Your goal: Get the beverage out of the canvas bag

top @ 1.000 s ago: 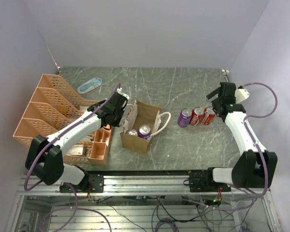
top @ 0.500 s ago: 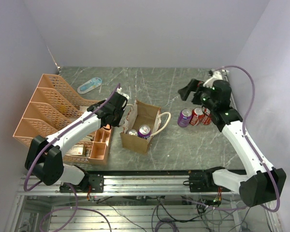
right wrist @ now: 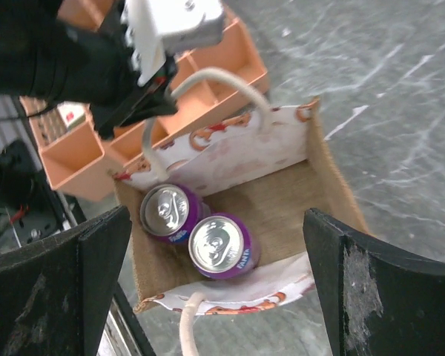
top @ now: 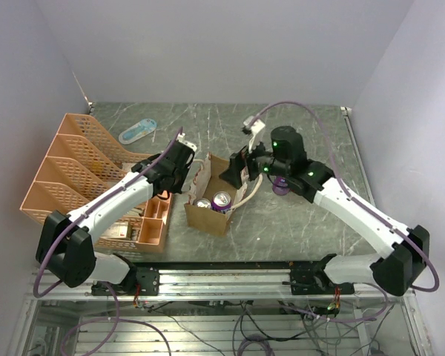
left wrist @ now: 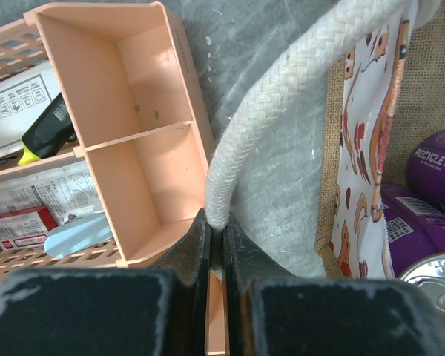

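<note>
Reach step: the left hand [left wrist: 216, 233], clenched on the rope handle [left wrist: 282, 96], steadied the canvas bag [top: 208, 219], two purple cans [right wrist: 219, 245] upright inside it, while the right hand [top: 237, 169] hovered spread wide above it, next needing to descend around one can.

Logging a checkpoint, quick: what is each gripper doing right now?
Left gripper: closed on the rope handle of the canvas bag.
Right gripper: open, empty, over the bag.

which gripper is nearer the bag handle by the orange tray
Left. The left gripper is shut on that handle; the right gripper hangs open above the bag's opposite side, not touching the handle.
</note>
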Robot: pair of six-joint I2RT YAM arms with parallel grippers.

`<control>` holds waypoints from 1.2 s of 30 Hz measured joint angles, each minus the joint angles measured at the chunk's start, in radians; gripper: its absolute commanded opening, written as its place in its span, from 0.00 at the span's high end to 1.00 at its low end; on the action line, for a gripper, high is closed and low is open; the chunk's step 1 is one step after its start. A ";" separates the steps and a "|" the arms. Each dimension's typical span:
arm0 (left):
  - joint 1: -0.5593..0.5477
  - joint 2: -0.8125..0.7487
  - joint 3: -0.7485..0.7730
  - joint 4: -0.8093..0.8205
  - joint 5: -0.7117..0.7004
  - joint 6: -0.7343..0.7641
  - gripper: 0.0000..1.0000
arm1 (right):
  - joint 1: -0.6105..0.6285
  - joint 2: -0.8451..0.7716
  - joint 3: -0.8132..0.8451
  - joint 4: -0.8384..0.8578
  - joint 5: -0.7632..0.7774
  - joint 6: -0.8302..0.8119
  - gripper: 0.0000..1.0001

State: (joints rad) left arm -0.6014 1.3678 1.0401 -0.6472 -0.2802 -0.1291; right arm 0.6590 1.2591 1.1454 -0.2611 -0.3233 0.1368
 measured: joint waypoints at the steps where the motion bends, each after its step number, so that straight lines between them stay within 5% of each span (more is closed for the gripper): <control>1: 0.000 -0.003 0.000 0.000 -0.005 0.000 0.93 | 0.019 0.013 -0.001 -0.005 -0.003 -0.014 0.00; 36: -0.001 -0.017 0.000 0.000 -0.015 -0.002 0.93 | 0.271 0.300 -0.028 -0.015 0.084 -0.153 0.00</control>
State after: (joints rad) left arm -0.6025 1.3510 1.0401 -0.6472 -0.2955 -0.1310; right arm 0.9302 1.5593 1.1172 -0.2760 -0.2398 -0.0158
